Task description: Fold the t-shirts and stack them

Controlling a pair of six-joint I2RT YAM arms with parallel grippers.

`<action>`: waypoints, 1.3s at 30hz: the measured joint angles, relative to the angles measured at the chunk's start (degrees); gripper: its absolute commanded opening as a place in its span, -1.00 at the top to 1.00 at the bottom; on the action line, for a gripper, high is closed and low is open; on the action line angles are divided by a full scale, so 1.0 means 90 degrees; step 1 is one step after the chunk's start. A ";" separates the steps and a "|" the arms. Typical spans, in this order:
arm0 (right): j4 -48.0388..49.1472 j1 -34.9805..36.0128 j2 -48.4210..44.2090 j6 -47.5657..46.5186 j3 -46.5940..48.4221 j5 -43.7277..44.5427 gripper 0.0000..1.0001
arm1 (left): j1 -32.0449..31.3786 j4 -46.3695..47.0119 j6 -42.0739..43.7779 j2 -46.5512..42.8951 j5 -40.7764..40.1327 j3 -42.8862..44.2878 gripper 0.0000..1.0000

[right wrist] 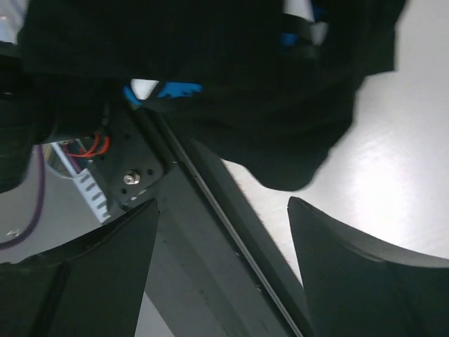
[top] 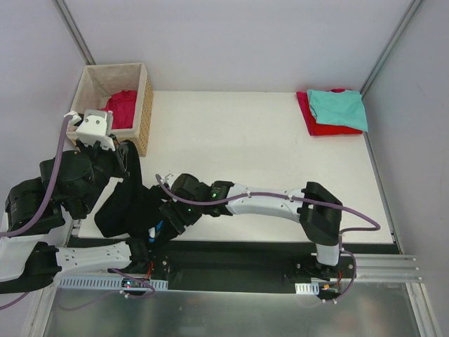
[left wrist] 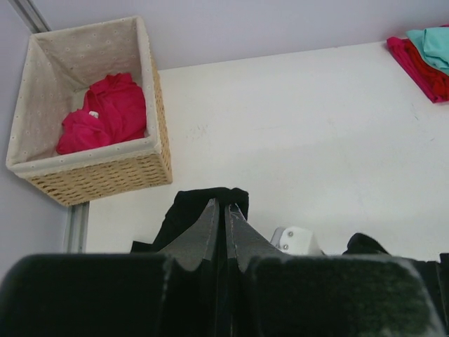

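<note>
My left gripper (top: 119,149) is shut on a bunched edge of the large black t-shirt (top: 126,203), which hangs from it down over the table's near left corner. In the left wrist view the closed fingers (left wrist: 210,225) pinch the black cloth (left wrist: 196,203). My right gripper (top: 163,228) stands open just right of the shirt's lower end at the table's front edge. In the right wrist view the black cloth (right wrist: 245,105) lies ahead of the empty gripper (right wrist: 223,203). A crimson-pink t-shirt (top: 123,109) lies in the basket. A teal t-shirt (top: 338,107) rests folded on a red one (top: 316,126) at the far right.
The wicker basket (top: 145,119) stands at the table's far left corner, close behind my left gripper. The white table (top: 259,161) stretches between the basket and the folded stack. A dark mounting rail (right wrist: 210,232) runs along the table's front edge under my right gripper.
</note>
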 measured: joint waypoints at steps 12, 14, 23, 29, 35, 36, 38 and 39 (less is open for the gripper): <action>-0.0036 0.0163 0.0556 0.0036 0.1496 -0.0160 -0.49 | 0.0000 0.0000 -0.0053 -0.0296 -0.0053 -0.0010 1.00; -0.0039 0.0155 0.0631 0.0039 0.1579 -0.0160 -0.48 | 0.0000 0.0000 -0.0053 -0.0296 -0.0061 -0.0012 1.00; -0.0029 0.0085 0.1243 0.0044 0.1668 -0.0189 -0.47 | 0.0000 -0.0002 -0.0092 -0.0401 -0.0061 -0.0066 1.00; 0.0017 -0.0146 0.1358 0.0070 0.1668 -0.0284 -0.47 | 0.0000 -0.0005 -0.0109 -0.0427 -0.0061 -0.0114 1.00; 0.0087 -0.0330 0.1358 0.0073 0.1668 -0.0301 -0.47 | 0.0000 -0.0005 -0.0124 -0.0427 -0.0061 -0.0126 1.00; 0.0092 -0.0345 0.1358 0.0070 0.1668 -0.0316 -0.46 | 0.0000 -0.0005 -0.0126 -0.0427 -0.0061 -0.0126 1.00; 0.0095 -0.0350 0.1358 0.0073 0.1668 -0.0355 -0.45 | 0.0000 -0.0005 -0.0124 -0.0427 -0.0063 -0.0124 1.00; 0.0095 -0.0350 0.1358 0.0080 0.1668 -0.0386 -0.45 | 0.0000 -0.0005 -0.0124 -0.0427 -0.0063 -0.0124 1.00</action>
